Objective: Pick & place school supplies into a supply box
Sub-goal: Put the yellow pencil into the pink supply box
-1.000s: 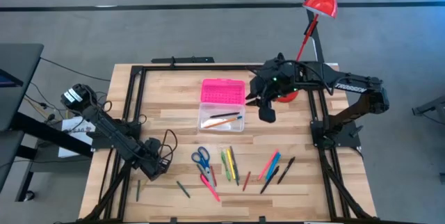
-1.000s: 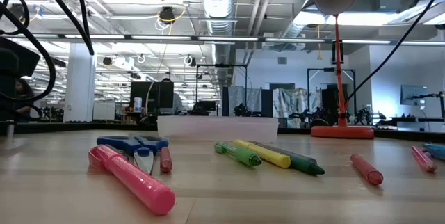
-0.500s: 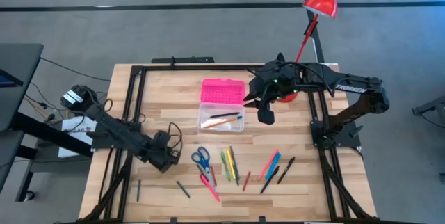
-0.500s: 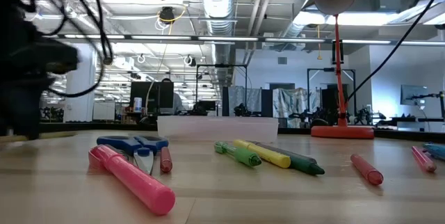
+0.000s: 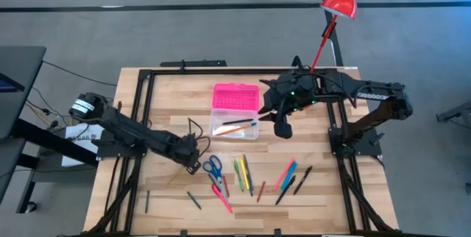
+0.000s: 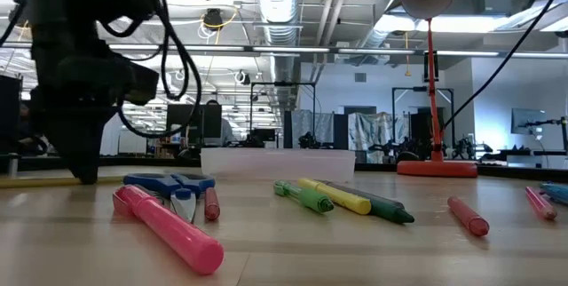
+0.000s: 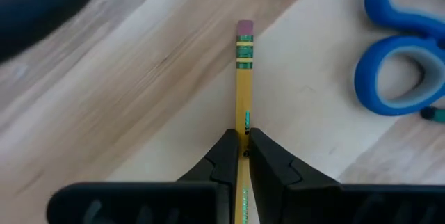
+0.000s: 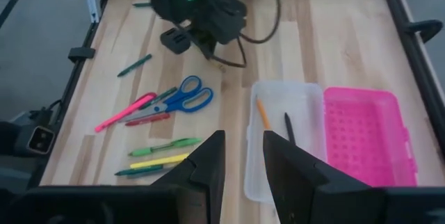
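Observation:
My left gripper is low over the table just left of the blue-handled scissors, shut on a yellow pencil with a pink eraser. The supply box stands open at the table's middle: clear base, pink lid laid back. An orange pencil and a black pen lie in the base. Green and yellow markers, a pink marker and more pens lie on the near half of the table. My right gripper hangs open, high, to the right of the box. My left gripper pinches the pencil's yellow shaft between its two fingertips, a short way back from the eraser end. The fingers come steeply from above. The pencil lies about level, close over the wood; whether it touches the table I cannot tell.
A red desk lamp's base stands at the far right, behind the right arm. A black frame runs along the table's edges. Two dark green pens lie near the front left. Bare wood shows left of the box.
My left gripper has travelled toward the table's right edge, from the near left up to the scissors, rolling about its own axis as it went. It has stayed shut on the pencil, which came along with it.

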Robot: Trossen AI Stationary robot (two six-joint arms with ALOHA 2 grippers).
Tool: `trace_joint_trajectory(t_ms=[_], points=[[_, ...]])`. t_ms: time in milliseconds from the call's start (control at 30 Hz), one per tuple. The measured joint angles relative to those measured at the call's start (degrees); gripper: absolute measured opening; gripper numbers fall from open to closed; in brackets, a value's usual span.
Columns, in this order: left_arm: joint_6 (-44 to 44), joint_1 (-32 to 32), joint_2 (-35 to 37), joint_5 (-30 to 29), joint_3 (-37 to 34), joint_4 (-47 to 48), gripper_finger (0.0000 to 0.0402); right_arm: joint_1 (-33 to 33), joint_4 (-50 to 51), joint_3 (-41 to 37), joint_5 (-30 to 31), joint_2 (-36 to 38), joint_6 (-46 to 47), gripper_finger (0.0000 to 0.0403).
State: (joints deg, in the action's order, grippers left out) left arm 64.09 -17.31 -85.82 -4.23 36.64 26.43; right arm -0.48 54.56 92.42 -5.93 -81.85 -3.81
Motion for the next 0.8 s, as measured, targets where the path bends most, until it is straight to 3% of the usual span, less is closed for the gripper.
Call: trace_joint_trajectory(t_ms=[300, 600, 800], points=[[-16.3, 4.1, -0.7, 3.5, 2.6, 1.7, 0.0016, 2.4, 0.8, 0.0, 1.5, 0.0, 2.3, 0.0092], [-19.9, 4.3, -0.1, 4.1, 2.8, 2.4, 0.0006, 5.8, 1.6, 0.0, 6.2, 0.0, 2.4, 0.0092], [-23.9, 5.0, -0.1, 2.5, 6.6, 5.2, 0.0003, 7.0, 3.0, 0.0, 6.4, 0.0, 2.4, 0.0092]])
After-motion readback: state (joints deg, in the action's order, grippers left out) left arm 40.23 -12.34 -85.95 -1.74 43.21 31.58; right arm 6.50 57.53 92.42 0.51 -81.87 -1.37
